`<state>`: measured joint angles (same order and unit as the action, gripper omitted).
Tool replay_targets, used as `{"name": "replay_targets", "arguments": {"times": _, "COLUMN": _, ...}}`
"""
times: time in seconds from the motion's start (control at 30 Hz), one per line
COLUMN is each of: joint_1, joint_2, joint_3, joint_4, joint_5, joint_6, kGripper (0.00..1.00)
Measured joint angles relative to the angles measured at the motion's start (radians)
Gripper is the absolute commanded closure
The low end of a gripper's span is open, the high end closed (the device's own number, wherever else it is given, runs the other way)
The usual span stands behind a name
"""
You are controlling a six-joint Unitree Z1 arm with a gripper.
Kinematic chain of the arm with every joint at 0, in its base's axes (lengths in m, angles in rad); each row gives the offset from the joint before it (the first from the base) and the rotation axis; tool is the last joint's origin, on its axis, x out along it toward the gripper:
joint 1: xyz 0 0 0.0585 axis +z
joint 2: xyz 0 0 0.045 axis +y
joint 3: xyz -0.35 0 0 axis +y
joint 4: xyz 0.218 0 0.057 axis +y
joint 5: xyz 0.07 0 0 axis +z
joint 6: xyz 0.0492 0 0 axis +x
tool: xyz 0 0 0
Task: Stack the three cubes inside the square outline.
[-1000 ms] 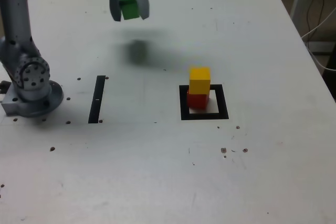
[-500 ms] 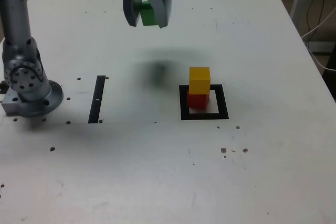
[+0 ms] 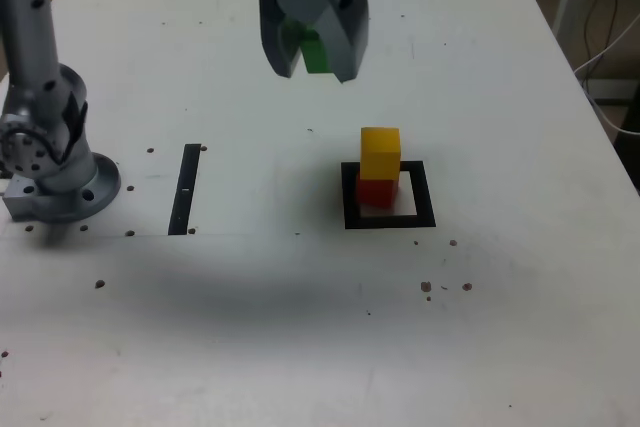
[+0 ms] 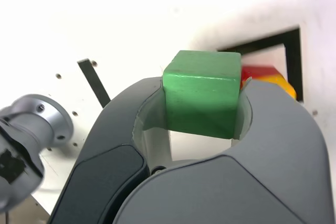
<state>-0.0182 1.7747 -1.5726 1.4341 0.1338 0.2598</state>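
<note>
1. Green cube (image 3: pixel 316 51) has travelled with the gripper (image 3: pixel 312 42) toward the exterior view's right since a second ago, now up in the air, up-left of the stack in that view.
2. Gripper is clamped on the cube's two opposite side faces; top and front faces stay exposed.
3. Cube looks light, rigid, matte, probably not slippery; side-face grip suits it.
4. Yellow cube (image 3: pixel 380 152) sits on red cube (image 3: pixel 375 191) inside the outline (image 3: pixel 349 197).
5. Table (image 3: pixel 480 327) is white, flat, speckled; black strip (image 3: pixel 185 188) lies well apart.
</note>
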Motion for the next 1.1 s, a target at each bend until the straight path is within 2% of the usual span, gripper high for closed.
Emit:
{"name": "replay_targets", "arguments": {"times": 0.23, "joint_1": -0.097, "joint_2": 0.077, "joint_3": -0.122, "joint_4": 0.073, "joint_5": 0.000, "joint_6": -0.076, "kGripper": 0.87}}
{"name": "replay_targets", "arguments": {"times": 0.47, "joint_1": -0.149, "joint_2": 0.140, "joint_3": -0.194, "joint_4": 0.105, "joint_5": -0.003, "joint_6": -0.135, "kGripper": 0.86}}
{"name": "replay_targets", "arguments": {"times": 0.9, "joint_1": -0.206, "joint_2": 0.151, "joint_3": -0.184, "joint_4": 0.103, "joint_5": 0.018, "joint_6": -0.189, "kGripper": 0.85}}
{"name": "replay_targets", "arguments": {"times": 1.1, "joint_1": -0.207, "joint_2": 0.169, "joint_3": -0.164, "joint_4": 0.067, "joint_5": 0.015, "joint_6": -0.189, "kGripper": 0.84}}
